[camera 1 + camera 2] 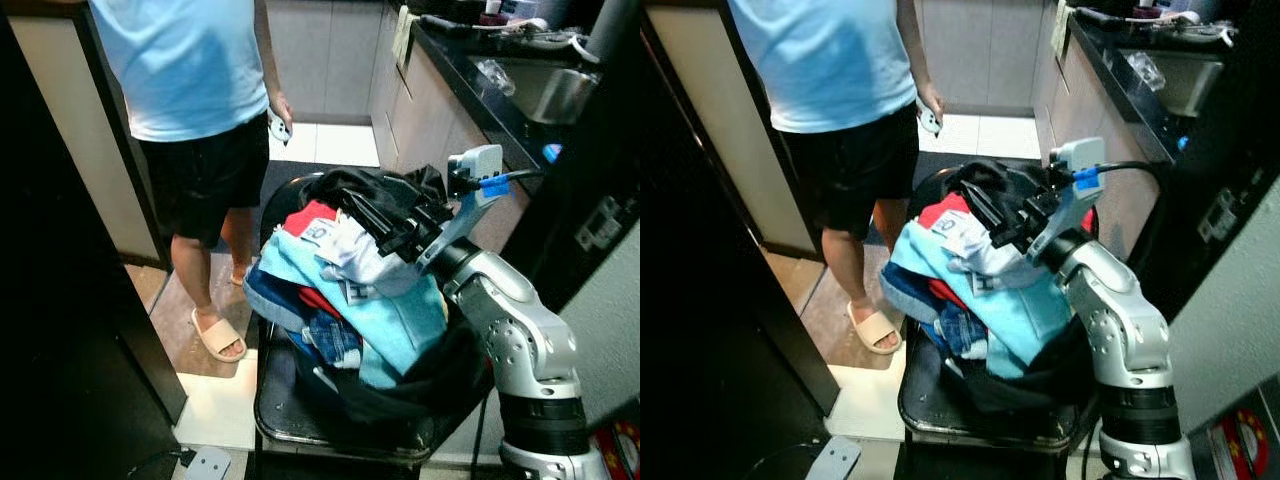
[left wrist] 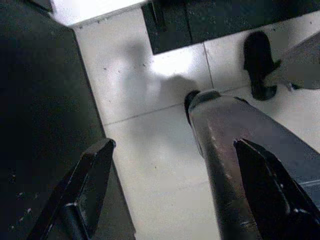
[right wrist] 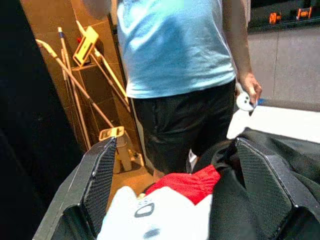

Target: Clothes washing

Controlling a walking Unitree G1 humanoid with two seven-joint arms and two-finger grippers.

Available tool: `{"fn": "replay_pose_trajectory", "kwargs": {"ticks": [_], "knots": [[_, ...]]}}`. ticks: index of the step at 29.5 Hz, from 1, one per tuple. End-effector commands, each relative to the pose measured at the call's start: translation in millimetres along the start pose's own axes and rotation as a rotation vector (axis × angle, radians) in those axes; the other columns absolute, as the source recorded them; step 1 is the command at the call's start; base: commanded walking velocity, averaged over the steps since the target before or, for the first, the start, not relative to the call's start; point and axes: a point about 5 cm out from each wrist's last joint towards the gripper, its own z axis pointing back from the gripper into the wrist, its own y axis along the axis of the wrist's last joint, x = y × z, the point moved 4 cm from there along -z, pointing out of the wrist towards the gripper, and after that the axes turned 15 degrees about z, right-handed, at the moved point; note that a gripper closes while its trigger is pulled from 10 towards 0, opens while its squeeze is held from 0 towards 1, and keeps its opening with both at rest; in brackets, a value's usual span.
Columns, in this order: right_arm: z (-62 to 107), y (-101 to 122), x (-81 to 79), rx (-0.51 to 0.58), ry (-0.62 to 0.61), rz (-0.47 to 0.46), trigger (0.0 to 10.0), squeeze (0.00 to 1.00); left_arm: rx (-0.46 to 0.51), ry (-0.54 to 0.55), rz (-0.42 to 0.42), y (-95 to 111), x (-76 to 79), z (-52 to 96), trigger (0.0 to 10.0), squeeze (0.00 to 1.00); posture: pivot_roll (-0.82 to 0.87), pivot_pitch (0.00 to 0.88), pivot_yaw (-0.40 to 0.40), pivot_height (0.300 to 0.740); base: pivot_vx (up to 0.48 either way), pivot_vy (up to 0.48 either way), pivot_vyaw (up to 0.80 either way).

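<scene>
Clothes heaped in a dark basket, basket resting on a black stool or low stand directly ahead on the tiled floor. Pile mixed: light blue towel, jeans, red item, white printed garment, black garment on top at the far side. Heap rises well above the basket rim.

Right gripper over the top of the pile, fingers spread wide, straddling the white and black garments; nothing grasped. Right wrist view looks across the white and red items toward the person. Left gripper hanging low over the floor, fingers spread, holding nothing; idle.

Person in light blue shirt and black shorts standing just beyond the basket, small white object in one hand, sandal on the near foot. Table with sink to the right. Mops against the wall behind the person.

Progress, judged: early. All laundry apparently still in the basket, no garment lifted, no washer seen. Remaining: grasp of a garment, transfer of the load to a machine, start of the wash.
</scene>
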Motion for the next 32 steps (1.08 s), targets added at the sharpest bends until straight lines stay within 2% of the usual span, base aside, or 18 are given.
{"fn": "replay_pose_trajectory", "kwargs": {"ticks": [1,7,10,11,13,14,15,17,20,23,26,32], "knots": [[2.4,-1.5,3.0,-0.006,-0.012,0.006,10.0,0.00,-0.039,0.007,0.001,-11.0,-1.3,1.3,10.0,0.00,0.03,0.034,-0.024,0.740,0.000,0.000,0.00],[3.2,-1.9,-4.4,-0.006,0.038,0.007,10.0,0.00,-0.040,0.005,0.003,-12.0,-0.3,1.3,10.0,0.00,0.03,0.038,-0.026,0.740,0.000,0.000,0.00],[7.8,2.0,-23.4,0.029,0.168,-0.002,10.0,0.00,-0.042,0.004,0.007,-12.7,0.3,1.2,10.0,0.00,0.03,0.040,-0.027,0.740,0.000,0.000,0.00],[7.8,2.0,-23.4,0.029,0.168,-0.002,10.0,0.00,-0.042,0.004,0.007,-12.7,0.3,1.2,10.0,0.00,0.03,0.040,-0.027,0.740,0.000,0.000,0.00],[11.7,3.1,-34.2,0.041,0.238,0.001,10.0,0.00,-0.043,0.005,0.008,-13.0,0.4,1.2,10.0,0.00,0.03,0.041,-0.028,0.740,0.000,0.000,0.00],[13.9,0.8,-41.1,0.032,0.277,0.012,10.0,0.00,-0.044,0.005,0.010,-13.2,0.7,1.2,10.0,0.00,0.03,0.041,-0.028,0.740,0.000,0.000,0.00],[13.9,0.8,-41.1,0.032,0.277,0.012,10.0,0.00,-0.044,0.005,0.010,-13.2,0.7,1.2,10.0,0.00,0.03,0.041,-0.028,0.740,0.000,0.000,0.00],[14.3,-13.5,-47.5,-0.037,0.299,0.054,10.0,0.00,-0.046,0.005,0.013,-13.8,1.0,1.2,10.0,0.00,0.03,0.043,-0.027,0.740,0.000,0.000,0.00],[13.7,-19.8,-48.0,-0.067,0.295,0.073,10.0,0.00,-0.047,0.004,0.013,-14.0,1.0,1.2,10.0,0.00,0.03,0.043,-0.027,0.740,0.000,0.000,0.00],[10.3,-37.0,-37.9,-0.153,0.219,0.109,10.0,0.00,-0.050,0.004,0.015,-15.2,1.0,1.4,10.0,0.00,0.03,0.044,-0.027,0.740,0.000,0.000,0.00],[7.9,-43.1,-28.7,-0.190,0.154,0.118,10.0,0.00,-0.052,0.004,0.015,-15.9,1.0,1.5,10.0,0.00,0.03,0.045,-0.027,0.740,0.000,0.000,0.00],[5.2,-47.5,-23.5,-0.224,0.104,0.103,10.0,0.00,-0.053,0.004,0.015,-16.0,0.9,1.5,10.0,0.00,0.03,0.044,-0.028,0.740,0.000,0.000,0.00]]}}
